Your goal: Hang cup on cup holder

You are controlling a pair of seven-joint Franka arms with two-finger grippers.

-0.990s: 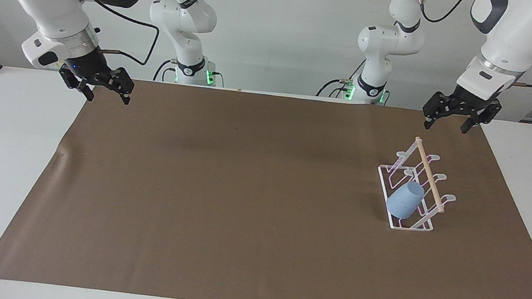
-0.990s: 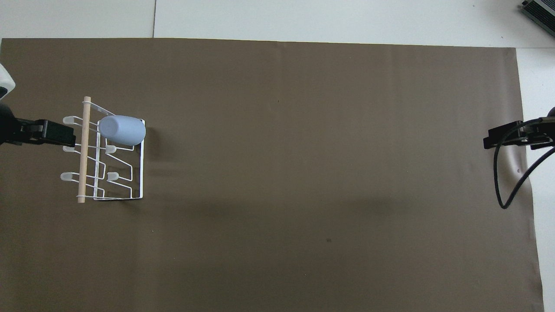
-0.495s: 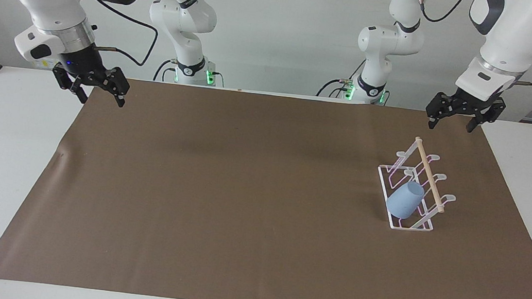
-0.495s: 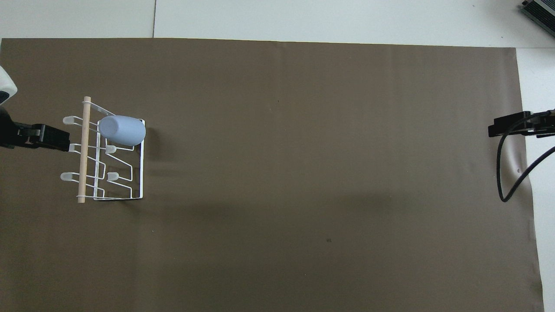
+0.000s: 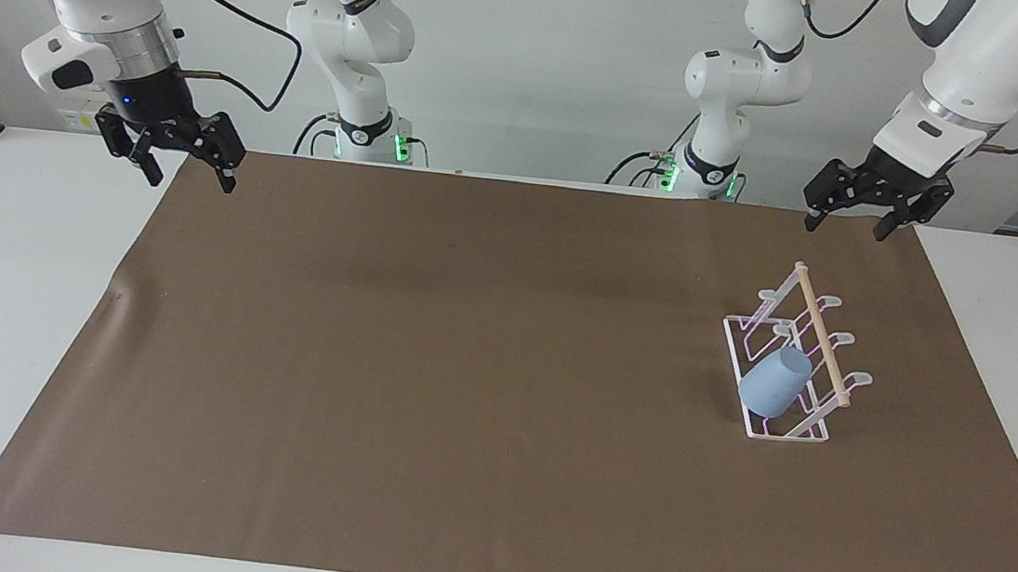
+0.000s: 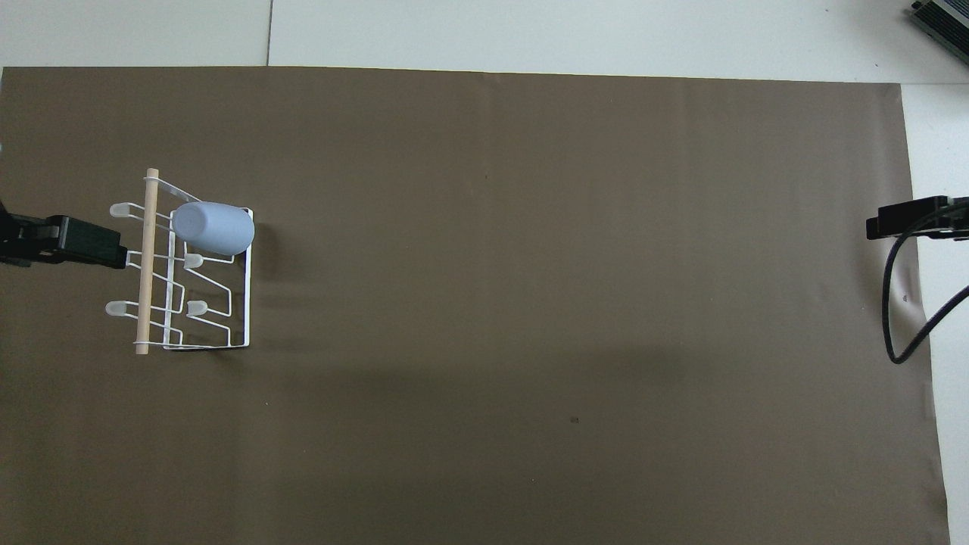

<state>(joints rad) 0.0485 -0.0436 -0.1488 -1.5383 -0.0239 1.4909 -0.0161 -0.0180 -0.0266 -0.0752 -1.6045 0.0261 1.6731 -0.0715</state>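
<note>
The light-blue cup (image 5: 775, 385) (image 6: 214, 227) hangs tilted on a slanted prong of the cup holder, its closed base pointing up toward the wooden dowel (image 5: 824, 336). The white wire cup holder (image 5: 787, 435) (image 6: 247, 303) stands on the brown mat toward the left arm's end of the table. My left gripper (image 5: 845, 228) (image 6: 113, 250) hangs open and empty in the air over the mat at that end, apart from the holder. Over the mat's edge at the right arm's end, my right gripper (image 5: 189, 181) (image 6: 882, 225) is also open and empty.
A brown mat (image 5: 464, 366) (image 6: 530, 303) covers most of the white table (image 5: 6, 275). A black cable (image 6: 897, 303) loops down from the right arm over the mat's edge. The arm bases (image 5: 365, 137) stand at the robots' edge of the table.
Both grippers have risen slightly and drawn back from the middle of the table, staying open. The cup and the holder have not moved.
</note>
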